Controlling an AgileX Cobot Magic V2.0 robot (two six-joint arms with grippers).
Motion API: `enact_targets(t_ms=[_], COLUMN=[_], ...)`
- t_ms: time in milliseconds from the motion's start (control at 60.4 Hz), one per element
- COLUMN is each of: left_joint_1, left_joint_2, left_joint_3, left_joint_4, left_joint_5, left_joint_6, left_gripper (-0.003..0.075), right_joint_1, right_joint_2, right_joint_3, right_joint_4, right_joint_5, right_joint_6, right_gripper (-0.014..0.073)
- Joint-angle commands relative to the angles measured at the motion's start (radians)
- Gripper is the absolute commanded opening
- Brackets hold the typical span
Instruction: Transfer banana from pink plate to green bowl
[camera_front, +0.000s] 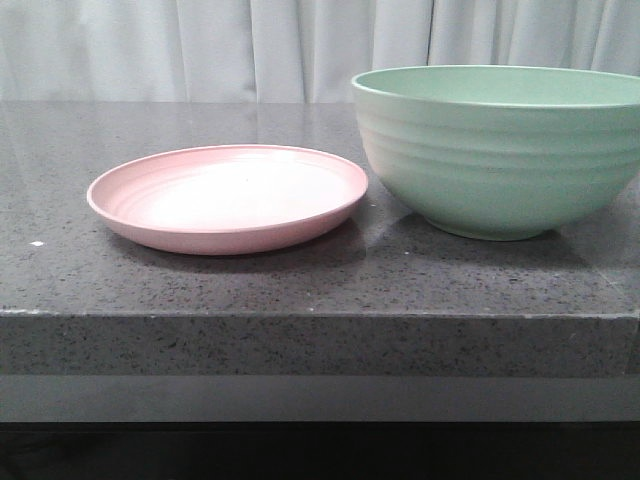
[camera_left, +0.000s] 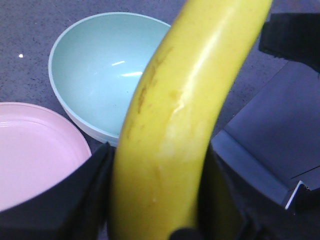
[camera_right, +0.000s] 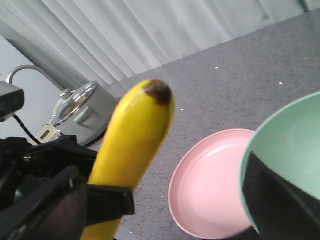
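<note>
The banana (camera_left: 175, 125) is clamped between the black fingers (camera_left: 75, 200) of my left gripper (camera_left: 157, 200), held in the air above the table. In the right wrist view the banana (camera_right: 135, 135) stands upright with its dark tip on top, the left gripper's finger across its lower part. The pink plate (camera_front: 228, 195) lies empty at the table's middle left. The green bowl (camera_front: 500, 150) stands to its right, touching or nearly touching its rim, and is empty inside (camera_left: 100, 70). My right gripper (camera_right: 165, 220) is open and holds nothing. Neither gripper nor the banana shows in the front view.
The dark speckled stone counter (camera_front: 300, 285) has its front edge close to the plate and bowl. A steel pot with a lid (camera_right: 80, 107) stands off to the side by the curtain (camera_front: 200, 45).
</note>
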Motion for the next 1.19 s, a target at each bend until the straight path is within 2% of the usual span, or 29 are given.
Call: enact_targets(t_ms=[0,99,364,464,546,646,729,861,927,994,1176], left_joint_1=[-0.008,-0.008,-0.008,-0.008,-0.008,-0.008,-0.008,-0.006,-0.002,-0.002,-0.002], left_joint_2=[-0.031,-0.031,-0.031,-0.031,-0.031,-0.031,-0.031,-0.031,-0.031,-0.031,-0.031], left_joint_3=[-0.035,-0.035,-0.035,-0.035,-0.035,-0.035,-0.035,-0.035,-0.035,-0.035,-0.035], left_joint_4=[-0.014,-0.014,-0.014,-0.014,-0.014,-0.014,0.007,0.030,0.041,0.067,0.076], left_joint_5=[-0.071,-0.071,-0.071,-0.071,-0.071,-0.073,-0.073,-0.073,-0.073,-0.075,-0.079], left_joint_6=[0.001,0.001,0.001,0.001,0.001,0.001,0.008,0.008,0.008,0.008,0.008], left_gripper=[0.0132,0.0132,0.0132,0.0133,0.0133,0.0153,0.0240,0.0545,0.0645,0.0681,0.0680], right_joint_1=[0.034,0.073,0.127,0.127,0.127,0.127,0.127,0.125,0.121,0.102,-0.031], right_joint_2=[0.064,0.137,0.273,0.282,0.282,0.282,0.282,0.283,0.289,0.304,0.383], right_joint_3=[-0.073,-0.125,-0.225,-0.227,-0.227,-0.227,-0.227,-0.227,-0.234,-0.246,-0.318], right_joint_4=[0.106,0.152,0.156,0.169,0.171,0.172,0.172,0.170,0.156,0.129,0.059], right_joint_5=[-0.052,-0.047,0.030,0.036,0.033,0.027,0.014,-0.027,-0.057,-0.076,-0.069], right_joint_6=[-0.094,-0.139,-0.142,-0.142,-0.142,-0.142,-0.145,-0.212,-0.275,-0.324,-0.388], right_gripper=[0.0643,0.0643,0.0626,0.0521,0.0378,0.0269,0.0209,0.0202,0.0201,0.0201,0.0201])
